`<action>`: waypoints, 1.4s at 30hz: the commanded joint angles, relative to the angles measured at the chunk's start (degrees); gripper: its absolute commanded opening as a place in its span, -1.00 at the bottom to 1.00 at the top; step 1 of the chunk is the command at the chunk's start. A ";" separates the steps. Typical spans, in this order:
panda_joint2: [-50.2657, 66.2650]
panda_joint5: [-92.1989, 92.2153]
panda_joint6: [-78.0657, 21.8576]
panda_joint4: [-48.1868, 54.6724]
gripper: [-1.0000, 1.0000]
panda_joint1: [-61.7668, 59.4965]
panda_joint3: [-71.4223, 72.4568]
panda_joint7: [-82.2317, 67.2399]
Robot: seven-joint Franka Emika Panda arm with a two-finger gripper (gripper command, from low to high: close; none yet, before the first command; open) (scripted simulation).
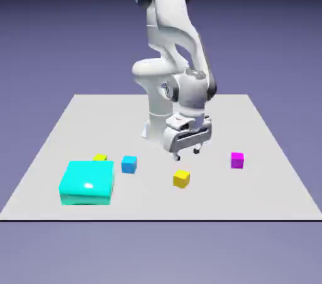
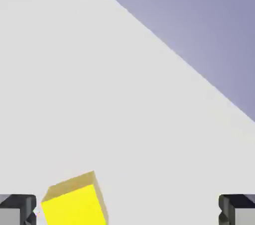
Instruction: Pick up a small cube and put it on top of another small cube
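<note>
Yellow cube (image 1: 181,179) on table (image 1: 264,182), gripper (image 1: 187,149) above, fingers apart.

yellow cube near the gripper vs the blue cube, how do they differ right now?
Colour: the yellow cube is bright yellow, the blue cube blue. Place: the yellow cube lies just in front of and below the open gripper; the blue cube sits toward the exterior view's left, by the large cyan block. Only the yellow cube shows in the hand view, near one fingertip. Both rest on the table, similar in size, ungripped.

Yellow cubes (image 1: 181,179) (image 1: 100,158): two; blue cube (image 1: 129,164), magenta cube (image 1: 236,160), cyan block (image 1: 87,182): one each.
</note>
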 commanded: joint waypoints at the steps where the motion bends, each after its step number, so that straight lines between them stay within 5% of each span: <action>1: 2.08 -0.90 -1.70 0.61 0.00 1.65 -0.53 -1.12; 5: 7.51 -3.26 -6.15 2.21 0.00 5.33 -1.91 -4.06; 11: 18.62 -5.51 5.32 1.95 0.00 4.70 -3.24 -2.13; 12: 18.62 -5.51 5.32 1.95 -1.00 4.70 -3.24 -2.13; 19: 6.22 -4.33 -6.27 1.27 -1.00 3.99 -2.41 -4.81; 31: -17.75 -24.25 -8.48 -16.27 -1.00 -20.93 -11.78 -18.71; 41: -1.66 -35.53 7.07 -15.70 -1.00 -23.44 -15.71 -10.89; 42: -1.66 -35.54 7.07 -15.70 1.00 -23.44 -15.71 -10.89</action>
